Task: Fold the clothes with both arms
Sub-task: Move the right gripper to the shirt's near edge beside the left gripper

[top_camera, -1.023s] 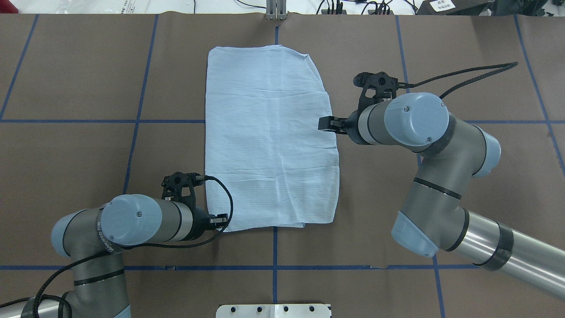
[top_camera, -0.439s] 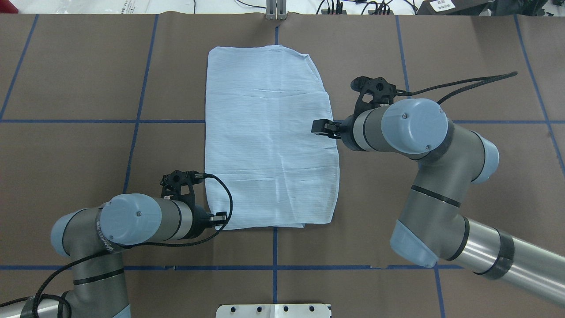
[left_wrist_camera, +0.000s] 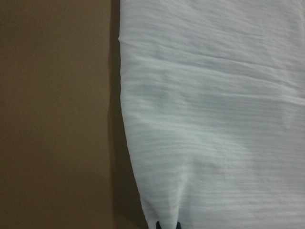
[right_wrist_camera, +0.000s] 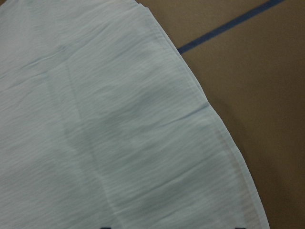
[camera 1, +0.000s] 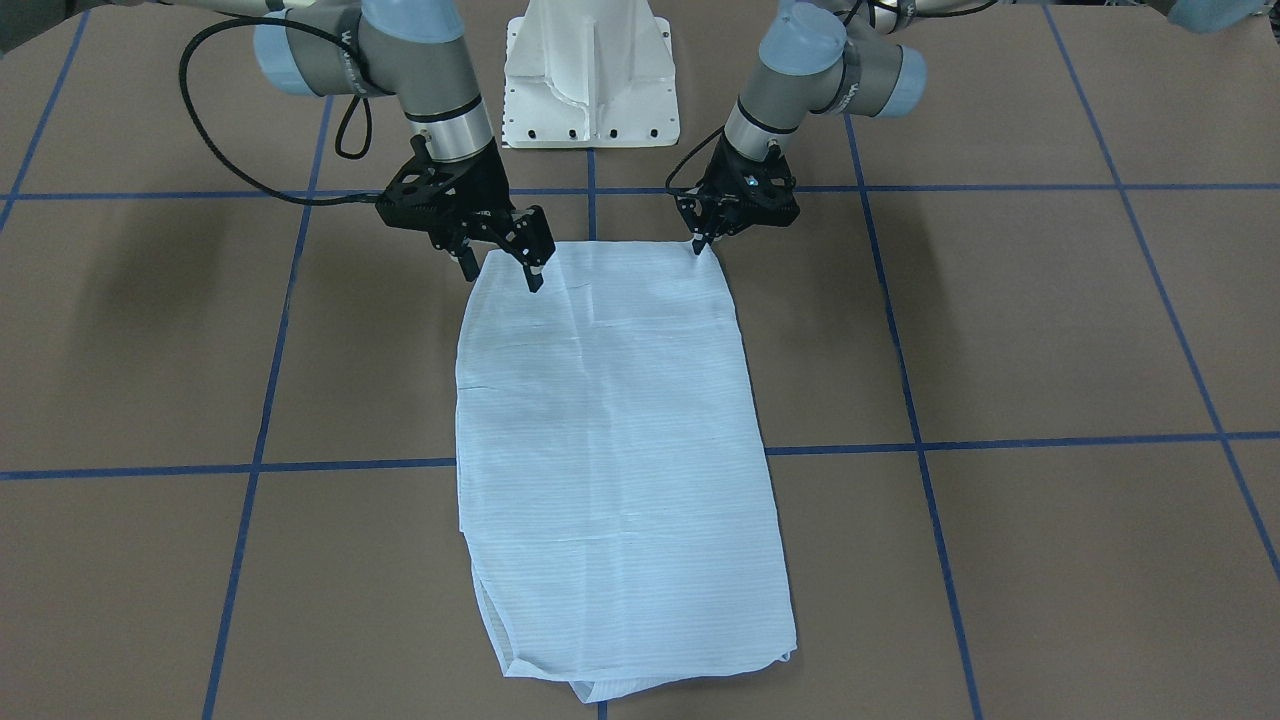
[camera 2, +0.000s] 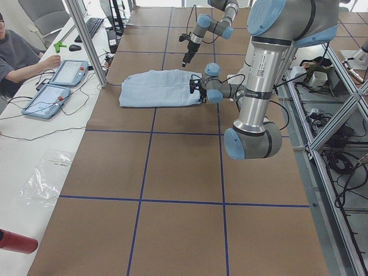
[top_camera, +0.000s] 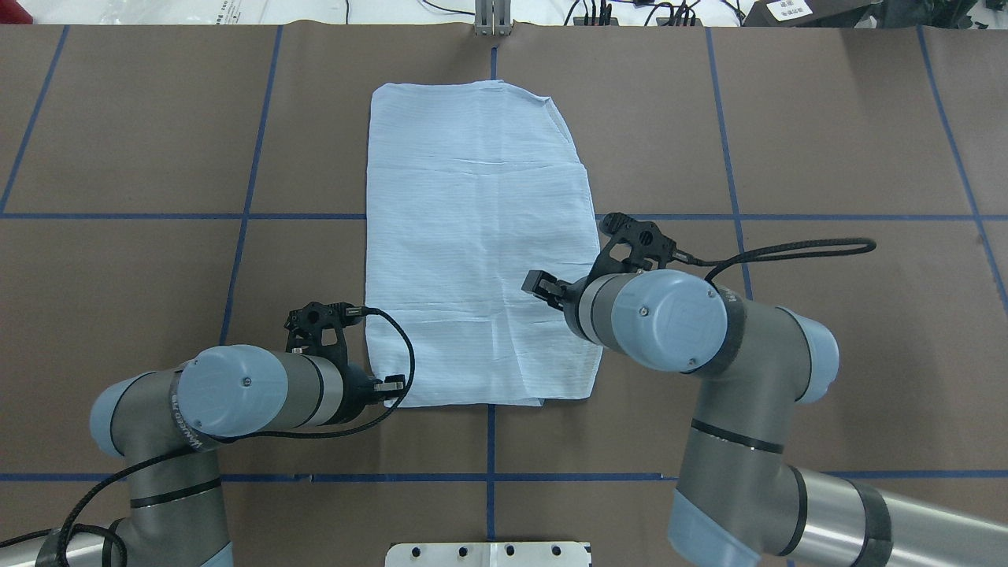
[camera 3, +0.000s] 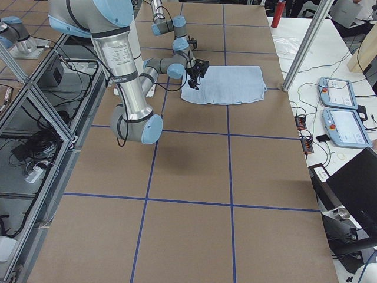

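The pale-blue striped shirt (top_camera: pixel 472 236) lies folded into a long flat rectangle at the table's middle; it also shows in the front view (camera 1: pixel 610 450). My left gripper (top_camera: pixel 391 386) is at the shirt's near-left corner (camera 1: pixel 698 245). In the left wrist view its tips sit close together with the fabric (left_wrist_camera: pixel 214 119) puckered between them. My right gripper (camera 1: pixel 502 277) hovers open over the shirt's near-right part (top_camera: pixel 539 282). The right wrist view shows the shirt's hem (right_wrist_camera: pixel 95 133) between widely spread tips.
The white pedestal base (camera 1: pixel 590 80) stands behind the shirt's near edge. Blue tape lines (top_camera: pixel 244 216) cross the brown table cover. An operator with tablets (camera 2: pixel 57 86) sits past the table's far side. A red bottle (camera 2: pixel 14 241) lies there too.
My right arm has swung toward the robot's base and inward, from the shirt's mid right edge to over its near-right part. The left arm has stayed put.
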You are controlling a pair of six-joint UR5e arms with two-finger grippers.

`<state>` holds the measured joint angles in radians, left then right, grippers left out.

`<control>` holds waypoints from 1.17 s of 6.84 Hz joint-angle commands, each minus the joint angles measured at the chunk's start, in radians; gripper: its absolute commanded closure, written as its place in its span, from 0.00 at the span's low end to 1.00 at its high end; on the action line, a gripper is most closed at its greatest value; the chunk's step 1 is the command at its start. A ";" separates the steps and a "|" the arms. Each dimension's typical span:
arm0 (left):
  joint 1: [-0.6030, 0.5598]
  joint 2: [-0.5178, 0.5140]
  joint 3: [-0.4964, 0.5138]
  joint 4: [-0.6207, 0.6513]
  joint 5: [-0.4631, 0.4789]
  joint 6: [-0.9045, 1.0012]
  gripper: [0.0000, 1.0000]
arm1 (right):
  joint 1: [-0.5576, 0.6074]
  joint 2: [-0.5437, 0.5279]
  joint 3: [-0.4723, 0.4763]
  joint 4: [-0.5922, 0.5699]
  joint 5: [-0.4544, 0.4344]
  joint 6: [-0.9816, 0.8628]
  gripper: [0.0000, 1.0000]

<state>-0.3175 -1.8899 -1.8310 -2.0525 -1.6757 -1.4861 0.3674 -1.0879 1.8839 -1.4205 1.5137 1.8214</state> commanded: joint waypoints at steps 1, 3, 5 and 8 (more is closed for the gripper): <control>0.000 0.000 -0.002 0.000 0.002 -0.006 1.00 | -0.082 0.083 -0.008 -0.197 -0.017 0.285 0.26; -0.002 0.002 -0.005 0.000 0.002 -0.006 1.00 | -0.132 0.120 -0.037 -0.222 -0.029 0.389 0.26; -0.002 0.000 -0.008 0.000 0.002 -0.006 1.00 | -0.153 0.148 -0.103 -0.215 -0.055 0.415 0.26; -0.002 0.000 -0.010 0.000 0.002 -0.005 1.00 | -0.162 0.157 -0.143 -0.215 -0.056 0.432 0.26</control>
<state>-0.3190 -1.8893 -1.8396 -2.0525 -1.6736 -1.4923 0.2086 -0.9378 1.7618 -1.6354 1.4584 2.2450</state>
